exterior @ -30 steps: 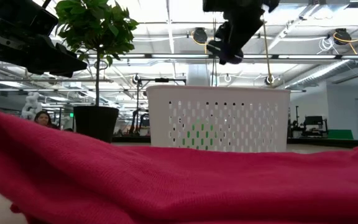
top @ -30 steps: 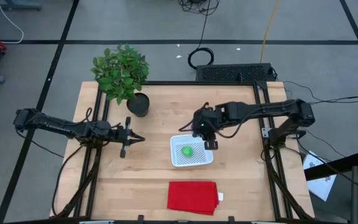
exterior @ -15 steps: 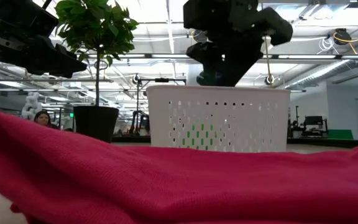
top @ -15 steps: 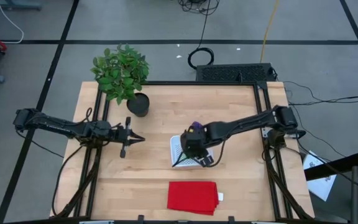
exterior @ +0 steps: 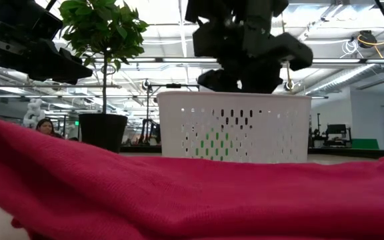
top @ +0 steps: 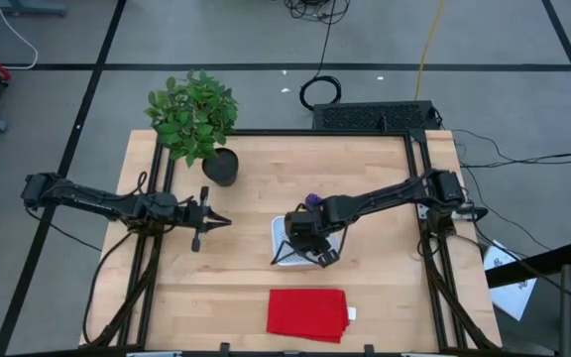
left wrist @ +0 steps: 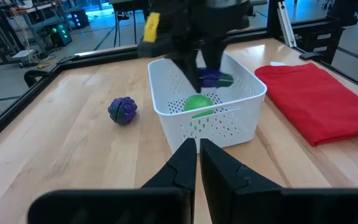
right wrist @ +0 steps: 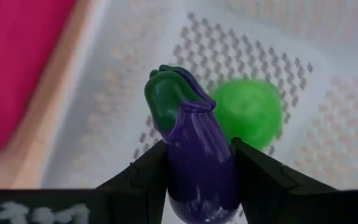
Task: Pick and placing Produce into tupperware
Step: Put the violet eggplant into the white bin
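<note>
Over the white perforated tupperware (left wrist: 229,106), a toy eggplant (right wrist: 194,155) is clamped by the right gripper (right wrist: 197,171), above the green ball (right wrist: 248,118) lying inside. Much of the container is hidden by the arm in the high view. The round purple item (left wrist: 122,109) sits on the table beside it, while the left gripper (left wrist: 197,155), fingers nearly closed, is held well apart.

Green ball (left wrist: 197,102) in white tupperware (left wrist: 166,112); eggplant (right wrist: 197,158) above; purple ball (left wrist: 122,110) beside.

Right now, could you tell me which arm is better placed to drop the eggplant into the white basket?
The right. Its claw is shut on the eggplant directly over the basket. The left claw sits shut and empty off to the side.
</note>
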{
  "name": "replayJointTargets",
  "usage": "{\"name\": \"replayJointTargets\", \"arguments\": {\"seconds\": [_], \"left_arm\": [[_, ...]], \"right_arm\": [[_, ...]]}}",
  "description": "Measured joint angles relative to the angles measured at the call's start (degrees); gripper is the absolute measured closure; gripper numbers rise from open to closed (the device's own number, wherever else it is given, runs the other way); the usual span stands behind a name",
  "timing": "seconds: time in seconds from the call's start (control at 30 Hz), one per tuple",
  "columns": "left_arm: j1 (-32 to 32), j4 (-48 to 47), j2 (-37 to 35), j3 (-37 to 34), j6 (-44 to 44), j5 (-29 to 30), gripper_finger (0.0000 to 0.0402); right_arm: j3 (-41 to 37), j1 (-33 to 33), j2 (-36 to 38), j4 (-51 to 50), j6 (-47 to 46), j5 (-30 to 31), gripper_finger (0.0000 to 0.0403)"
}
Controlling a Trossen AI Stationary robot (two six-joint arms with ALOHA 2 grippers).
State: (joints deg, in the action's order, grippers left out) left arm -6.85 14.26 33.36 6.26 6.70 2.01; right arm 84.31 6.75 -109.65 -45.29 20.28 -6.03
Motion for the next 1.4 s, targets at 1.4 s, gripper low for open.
{"name": "replayJointTargets", "arguments": {"seconds": [1.4], "left_arm": [[0.0, 0.1, 0.0, 0.0, -0.2, -0.3, 0.0376]], "right_arm": [[-6.9, -0.8, 0.0, 4.8, -1.6, 0.2, 0.0257]]}}
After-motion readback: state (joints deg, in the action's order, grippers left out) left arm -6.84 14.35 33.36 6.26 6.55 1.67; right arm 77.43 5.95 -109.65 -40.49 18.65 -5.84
